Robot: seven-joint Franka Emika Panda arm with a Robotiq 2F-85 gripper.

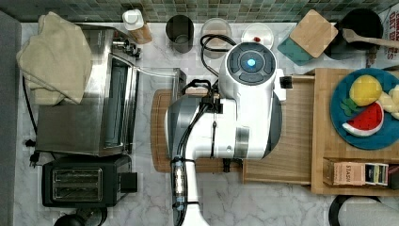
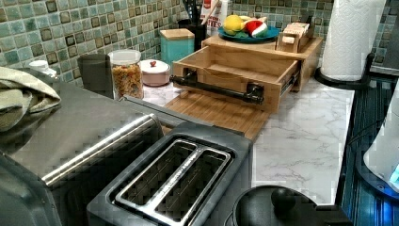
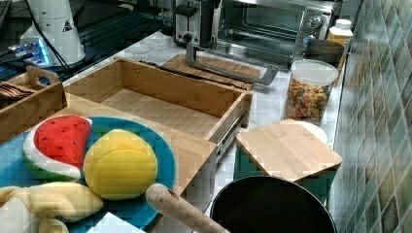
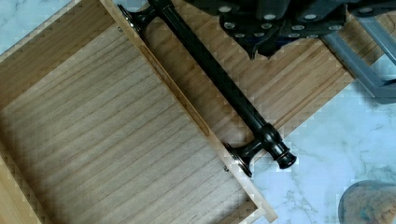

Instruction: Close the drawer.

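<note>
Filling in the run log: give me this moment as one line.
drawer: pulled open, empty | handle bar: untouched | gripper: above handle, over cutting board | close: not done

drawer [image 3: 165,109]: light wood, straight grain
handle [image 4: 219,77]: black
bench [image 2: 306,132]: white marble, grey veins
plate [image 1: 339,125]: blue
wall tiles [image 2: 70,28]: green mosaic
toaster [image 1: 84,181]: black

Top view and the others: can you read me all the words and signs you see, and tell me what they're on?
"STASH": on the small box in the wooden holder.
"OAT..." in red: on the carton at the top view's right edge, cut off.
Triangle warning sign: on the robot's white base.
Other print on the box: too blurred.
</note>
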